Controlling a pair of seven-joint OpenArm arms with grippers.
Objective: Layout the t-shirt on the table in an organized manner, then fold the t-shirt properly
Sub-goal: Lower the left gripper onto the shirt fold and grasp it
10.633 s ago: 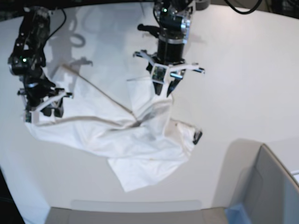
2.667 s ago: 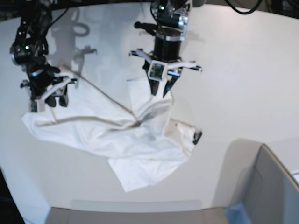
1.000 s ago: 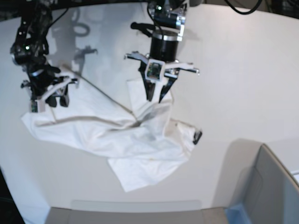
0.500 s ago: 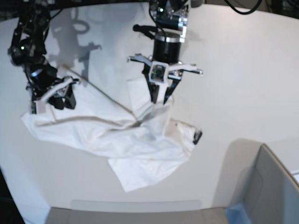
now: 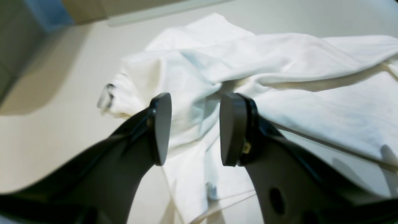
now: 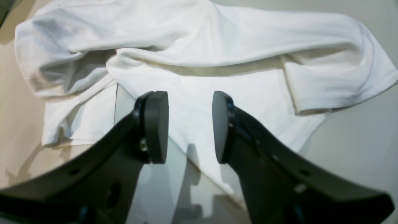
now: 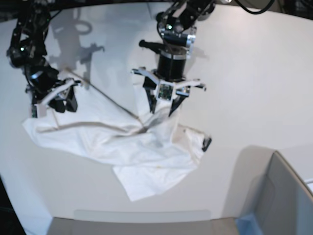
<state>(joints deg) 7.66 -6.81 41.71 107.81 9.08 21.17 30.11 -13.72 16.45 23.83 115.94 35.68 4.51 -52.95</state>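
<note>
The white t-shirt [image 7: 122, 142] lies crumpled and folded over itself on the white table [image 7: 254, 73]. Its small black tag [image 7: 207, 143] sticks out at the right edge. My left gripper [image 7: 163, 108] hangs open over the shirt's upper middle fold. In the left wrist view its fingers [image 5: 161, 127] straddle rumpled cloth of the t-shirt [image 5: 279, 62] without pinching it. My right gripper [image 7: 51, 105] stands open above the shirt's far left part. The right wrist view shows that gripper [image 6: 189, 124] over flat cloth of the t-shirt [image 6: 202, 37], with nothing between the pads.
A grey bin-like box [image 7: 283, 200] with a blue patch [image 7: 247, 223] stands at the front right, and its corner shows in the left wrist view [image 5: 18, 46]. A grey strip [image 7: 142, 215] runs along the table's front edge. Bare tabletop [image 7: 264, 107] stretches to the right of the shirt.
The left gripper's jaws have spread wider and it has shifted slightly at the same height. The right gripper has shifted only a little. The shirt lies as before.
</note>
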